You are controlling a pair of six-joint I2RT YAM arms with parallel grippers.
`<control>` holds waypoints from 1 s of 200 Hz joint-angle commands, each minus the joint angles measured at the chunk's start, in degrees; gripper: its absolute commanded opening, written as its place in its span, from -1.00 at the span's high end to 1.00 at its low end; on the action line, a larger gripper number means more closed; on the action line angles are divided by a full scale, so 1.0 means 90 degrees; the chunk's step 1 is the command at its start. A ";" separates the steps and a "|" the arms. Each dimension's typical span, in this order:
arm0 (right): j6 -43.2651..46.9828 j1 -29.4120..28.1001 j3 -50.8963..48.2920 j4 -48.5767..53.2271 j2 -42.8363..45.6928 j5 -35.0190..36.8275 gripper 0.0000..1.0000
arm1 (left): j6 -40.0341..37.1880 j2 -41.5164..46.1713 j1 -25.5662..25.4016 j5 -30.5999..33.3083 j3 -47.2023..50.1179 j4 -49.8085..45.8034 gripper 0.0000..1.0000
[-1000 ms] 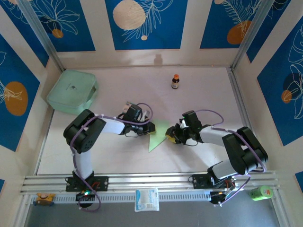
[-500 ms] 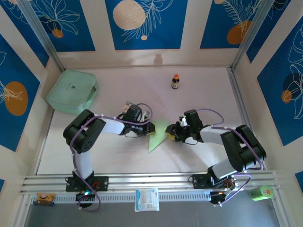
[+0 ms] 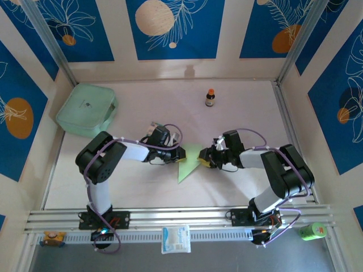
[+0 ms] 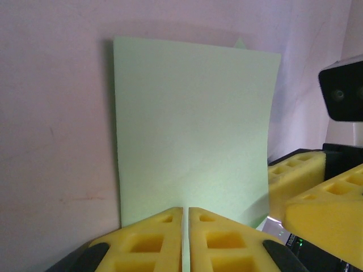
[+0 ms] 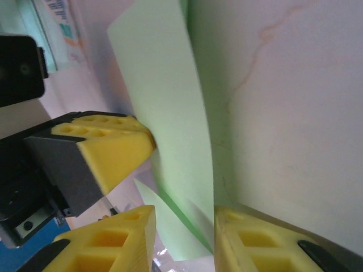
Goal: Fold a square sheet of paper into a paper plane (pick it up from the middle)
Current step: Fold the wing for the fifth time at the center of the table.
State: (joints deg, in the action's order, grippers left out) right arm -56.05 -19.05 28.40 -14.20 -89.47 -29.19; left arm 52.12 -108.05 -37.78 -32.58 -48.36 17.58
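The square sheet of paper (image 3: 186, 168) is pale lime-green, partly folded, and held off the table between the two arms at mid-table. My left gripper (image 3: 178, 154) is shut on its left edge; in the left wrist view the yellow fingertips (image 4: 164, 226) pinch the thin sheet (image 4: 193, 119), which rises away from them. My right gripper (image 3: 203, 160) faces it from the right. In the right wrist view its jaws (image 5: 184, 238) stand apart, with a curled flap of the paper (image 5: 170, 113) hanging in the gap. The left gripper's yellow finger (image 5: 110, 150) sits just beyond.
A mint-green plastic box (image 3: 87, 109) lies at the back left and a small brown bottle (image 3: 210, 97) stands at the back centre. A white packet (image 3: 176, 238) rests on the front rail, and a green can (image 3: 313, 230) sits at the front right. Walls enclose the table.
The right arm's elbow has swung slightly left and inward, and its gripper has edged closer to the paper. The left arm and the paper have stayed put.
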 commanded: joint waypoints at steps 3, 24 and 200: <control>0.0471 0.0062 0.0197 -0.0113 -0.0122 -0.0529 0.37 | 0.0009 0.0109 -0.0035 -0.0154 0.0105 -0.0226 0.76; 0.0620 0.0081 0.0303 -0.0057 -0.0241 -0.0643 0.37 | 0.0009 0.0123 -0.0040 -0.0151 0.0119 -0.0215 0.76; 0.1065 0.0105 0.0741 0.0165 -0.0891 -0.0683 0.38 | 0.0059 0.0169 -0.0033 -0.0189 0.0140 -0.0105 0.74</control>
State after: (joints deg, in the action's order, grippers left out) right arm -48.21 -18.35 34.17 -14.55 -96.09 -34.35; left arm 52.27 -107.96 -37.78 -32.64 -48.25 17.65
